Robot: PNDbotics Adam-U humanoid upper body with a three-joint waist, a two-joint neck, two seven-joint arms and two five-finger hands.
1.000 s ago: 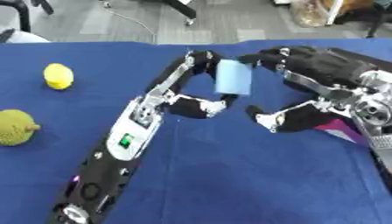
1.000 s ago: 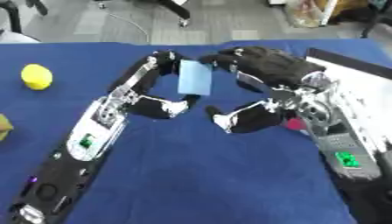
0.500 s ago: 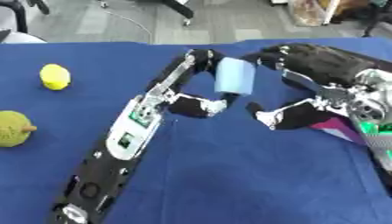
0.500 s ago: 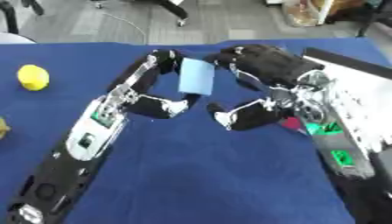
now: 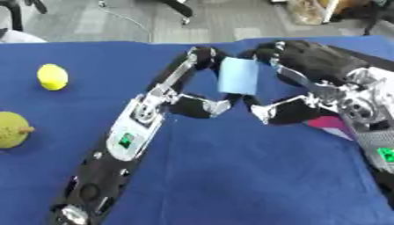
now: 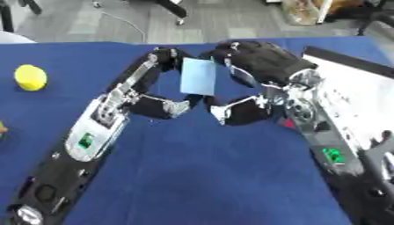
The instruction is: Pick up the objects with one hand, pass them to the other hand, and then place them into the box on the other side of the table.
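Observation:
A light blue flat block (image 5: pixel 237 75) hangs upright above the middle of the blue table. My left hand (image 5: pixel 188 94) reaches in from the lower left and is shut on it, fingers at its top left edge and thumb under it. My right hand (image 5: pixel 308 70) faces it from the right. Its curved fingers (image 5: pixel 269 50) arch over the block's top right corner, while its thumb (image 5: pixel 261 113) has come in to the block's bottom edge. The white box (image 6: pixel 350 94) lies at the table's right edge behind the right arm.
A yellow lemon (image 5: pixel 52 77) and a green-yellow fruit (image 5: pixel 12 129) lie on the blue cloth at the far left. A magenta thing (image 5: pixel 335 125) shows by the right wrist. Grey floor lies beyond the far table edge.

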